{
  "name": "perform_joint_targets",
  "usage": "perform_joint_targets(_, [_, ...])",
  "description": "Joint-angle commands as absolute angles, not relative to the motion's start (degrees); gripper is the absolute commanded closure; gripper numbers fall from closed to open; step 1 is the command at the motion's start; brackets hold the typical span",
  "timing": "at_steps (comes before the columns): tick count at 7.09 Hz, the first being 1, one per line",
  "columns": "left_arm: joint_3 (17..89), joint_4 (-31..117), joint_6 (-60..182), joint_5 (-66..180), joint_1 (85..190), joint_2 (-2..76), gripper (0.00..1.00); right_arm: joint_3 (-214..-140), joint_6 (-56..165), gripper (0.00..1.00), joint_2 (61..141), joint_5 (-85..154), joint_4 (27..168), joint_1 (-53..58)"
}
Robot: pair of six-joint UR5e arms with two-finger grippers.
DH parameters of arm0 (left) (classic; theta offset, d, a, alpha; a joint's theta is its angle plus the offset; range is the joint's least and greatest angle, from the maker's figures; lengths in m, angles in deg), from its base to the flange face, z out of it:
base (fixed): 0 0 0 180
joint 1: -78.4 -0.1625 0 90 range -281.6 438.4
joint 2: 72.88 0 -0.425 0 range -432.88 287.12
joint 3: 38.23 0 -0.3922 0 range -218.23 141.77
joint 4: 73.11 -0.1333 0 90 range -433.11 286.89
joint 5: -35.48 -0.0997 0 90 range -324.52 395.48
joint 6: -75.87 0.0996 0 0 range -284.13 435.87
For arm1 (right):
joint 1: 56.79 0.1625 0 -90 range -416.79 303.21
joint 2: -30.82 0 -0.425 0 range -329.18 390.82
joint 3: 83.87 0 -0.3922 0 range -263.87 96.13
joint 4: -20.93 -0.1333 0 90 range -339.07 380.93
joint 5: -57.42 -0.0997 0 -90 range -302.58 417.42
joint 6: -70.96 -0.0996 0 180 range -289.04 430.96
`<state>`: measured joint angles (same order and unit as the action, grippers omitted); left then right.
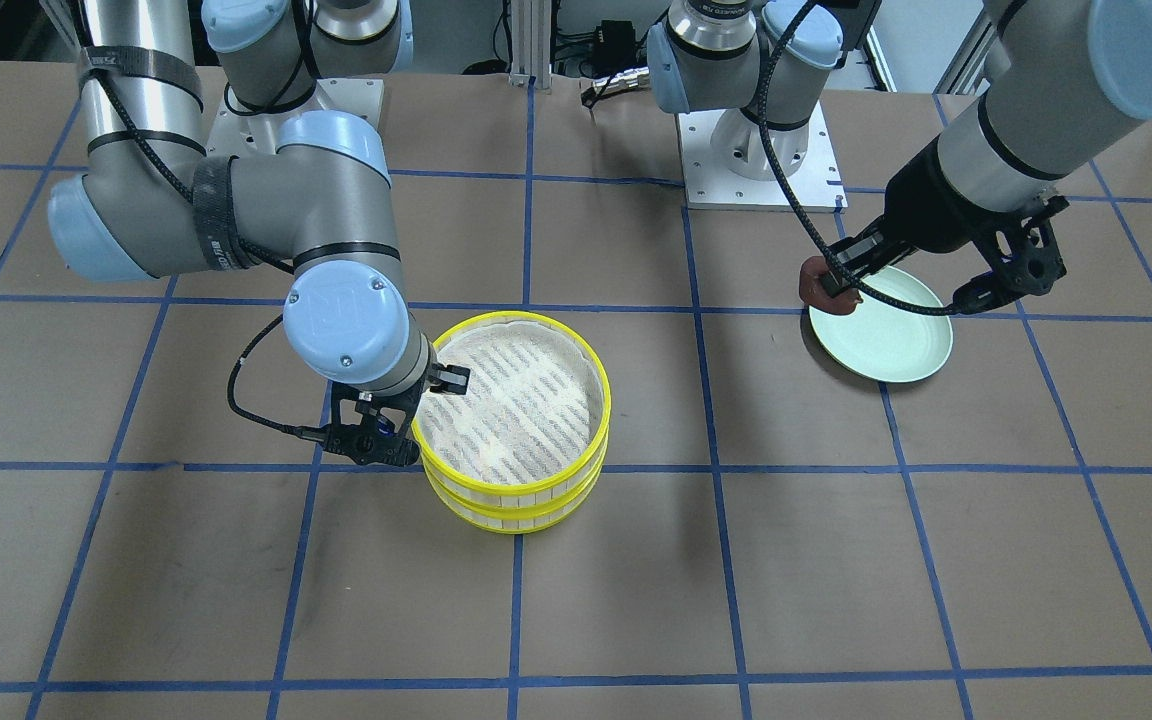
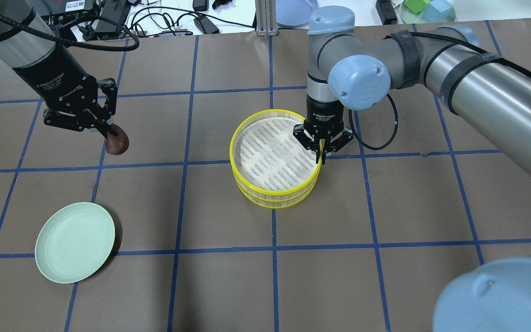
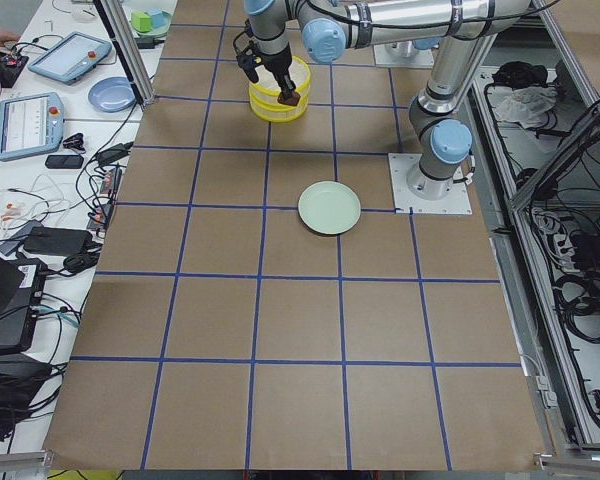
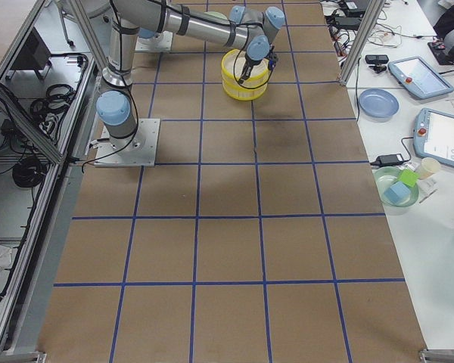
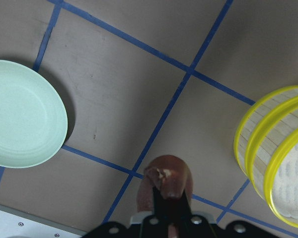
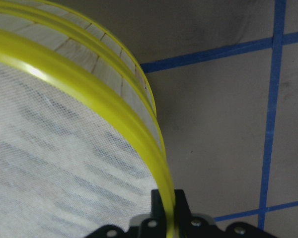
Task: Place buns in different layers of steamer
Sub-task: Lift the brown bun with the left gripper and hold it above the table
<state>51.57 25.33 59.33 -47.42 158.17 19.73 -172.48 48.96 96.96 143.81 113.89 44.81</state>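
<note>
The dark reddish-brown oblong bun (image 2: 118, 144) is clamped in my left gripper (image 2: 110, 133) and hangs above the brown worktop with blue tape lines (image 2: 385, 207). It is clear of both the plate and the steamer. The round two-tier steamer with bright yellow rims (image 2: 270, 197) stands stacked at mid-worktop. My right gripper (image 2: 321, 156) is closed narrow on the upper tier's rim, with one finger inside over the whitish striped liner (image 2: 270, 157) and one outside. The pale green round plate (image 2: 75, 242) lies on my left, well apart from the steamer.
</note>
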Motion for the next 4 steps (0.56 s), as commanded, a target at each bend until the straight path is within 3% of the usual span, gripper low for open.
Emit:
perform_joint_targets(1, [51.60, 25.33, 59.26, -47.57, 158.30, 19.67, 1.00, -171.68, 48.46, 1.00, 96.91, 143.29, 113.92, 44.81])
perform_joint_targets(4, [51.60, 25.33, 59.26, -47.49, 158.30, 19.76, 1.00, -171.76, 48.37, 1.00, 96.30, 143.55, 113.74, 44.81])
